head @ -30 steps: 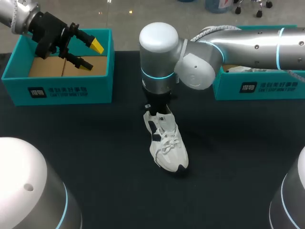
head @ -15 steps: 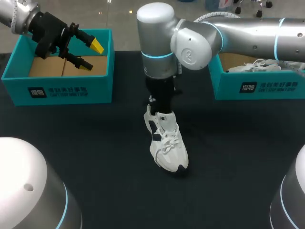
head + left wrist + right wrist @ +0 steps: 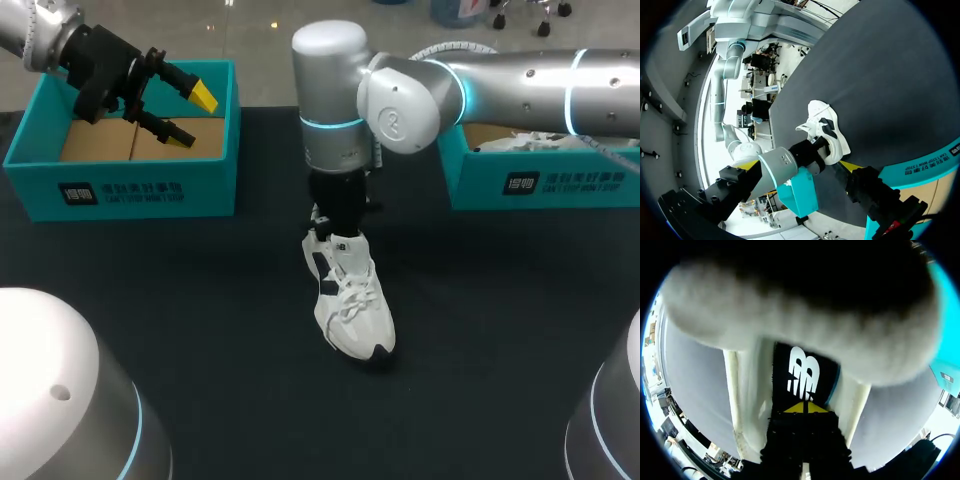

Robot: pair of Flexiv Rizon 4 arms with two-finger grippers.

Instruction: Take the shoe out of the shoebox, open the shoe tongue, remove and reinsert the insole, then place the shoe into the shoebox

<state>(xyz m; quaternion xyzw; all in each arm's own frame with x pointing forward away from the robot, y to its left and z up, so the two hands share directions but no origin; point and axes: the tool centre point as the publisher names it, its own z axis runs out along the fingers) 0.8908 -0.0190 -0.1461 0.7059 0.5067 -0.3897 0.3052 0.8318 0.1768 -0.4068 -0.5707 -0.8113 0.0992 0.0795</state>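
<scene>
My right gripper [image 3: 803,407] is down inside the shoe [image 3: 355,305].
Its tips meet on the insole [image 3: 802,372]; I can't tell if they pinch it.

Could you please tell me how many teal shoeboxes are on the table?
2. One teal shoebox stands at the table's far left, with the left gripper over it. The other stands at the far right, cut off by the view's edge.
</scene>
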